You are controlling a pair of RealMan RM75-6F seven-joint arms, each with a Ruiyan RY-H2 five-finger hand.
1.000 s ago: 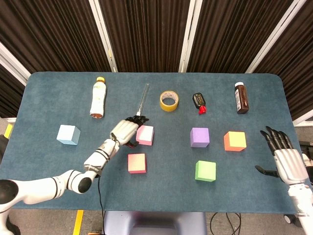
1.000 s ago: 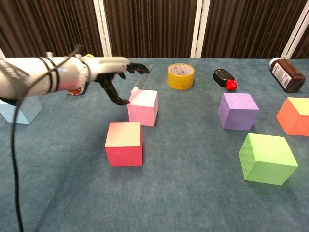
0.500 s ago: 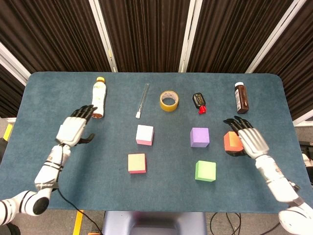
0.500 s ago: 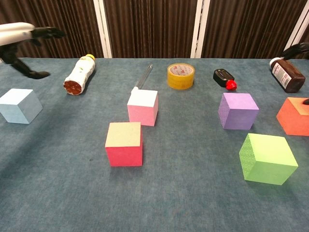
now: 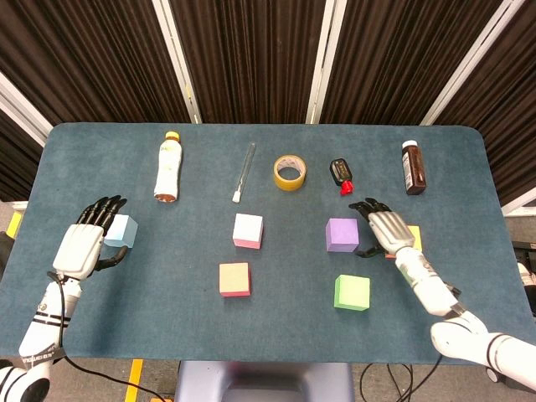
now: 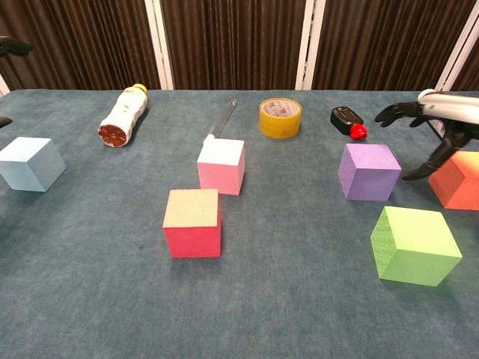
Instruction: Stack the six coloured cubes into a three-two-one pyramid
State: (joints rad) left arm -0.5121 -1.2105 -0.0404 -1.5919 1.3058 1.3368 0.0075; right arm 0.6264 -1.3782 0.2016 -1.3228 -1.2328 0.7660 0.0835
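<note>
Hands swapped roles within the last second: left hand [image 5: 84, 244] has withdrawn, open and empty, beside the pale blue foam cube [image 5: 121, 230] near the worktop's left edge, while right hand [image 5: 387, 232], fingers spread and holding nothing, now hovers between the purple foam cube [image 5: 342, 235] and orange foam cube [image 6: 458, 179], so all six still lie unstacked; no label legible.

Lying along the table's far side: white bottle [image 5: 168, 167], clear tube [image 5: 244, 172], yellow tape roll [image 5: 289, 172], black-and-red key fob [image 5: 341, 175], brown bottle [image 5: 413, 167].
</note>
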